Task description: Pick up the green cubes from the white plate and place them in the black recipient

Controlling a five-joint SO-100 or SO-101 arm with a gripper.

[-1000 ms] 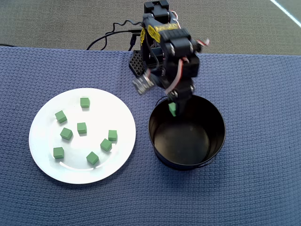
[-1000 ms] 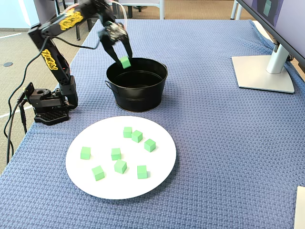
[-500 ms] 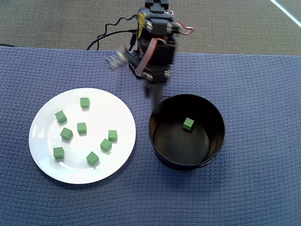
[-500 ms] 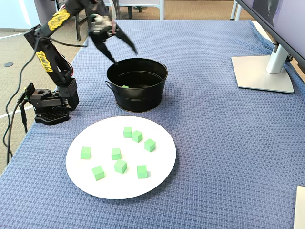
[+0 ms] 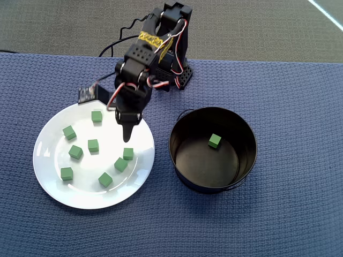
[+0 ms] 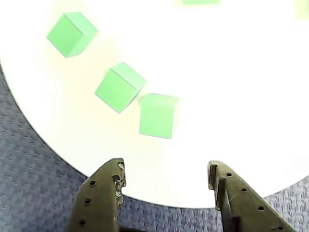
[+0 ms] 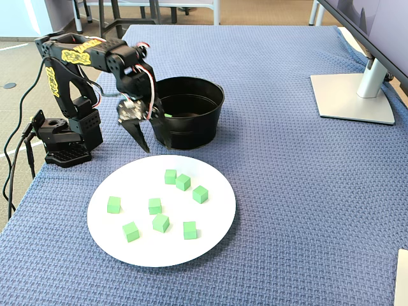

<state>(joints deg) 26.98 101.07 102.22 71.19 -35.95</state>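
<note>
Cubes (image 5: 93,145) lie scattered on the white plate (image 5: 53,187), which fills the lower left of the overhead view; we count eight green ones there, none stacked, with two near the plate's right side sitting just beside each other. A ninth green cube (image 5: 214,141) rests on the shiny floor of the black recipient (image 5: 182,171), toward its upper right, right of centre in that frame. The tin stands just beside the plate's right edge on the blue woven cloth (image 5: 289,203).

In the overhead view we see the black arm reaching down from the top centre, and the gripper (image 5: 126,134) hangs over the upper right part of the plate, above the cubes and touching none of them. In the wrist view the gripper (image 6: 165,178) enters from the bottom edge with its two dark fingers (image 6: 104,191) spread well apart and nothing between them; the plate's rim curves just under the tips, and three cubes sit in a diagonal row above, the nearest one (image 6: 158,116) in the middle of the frame.

In the fixed view the gripper (image 7: 143,141) points down between the tin (image 7: 197,131) and the plate (image 7: 210,236). A monitor stand (image 7: 354,95) sits at the upper right.
</note>
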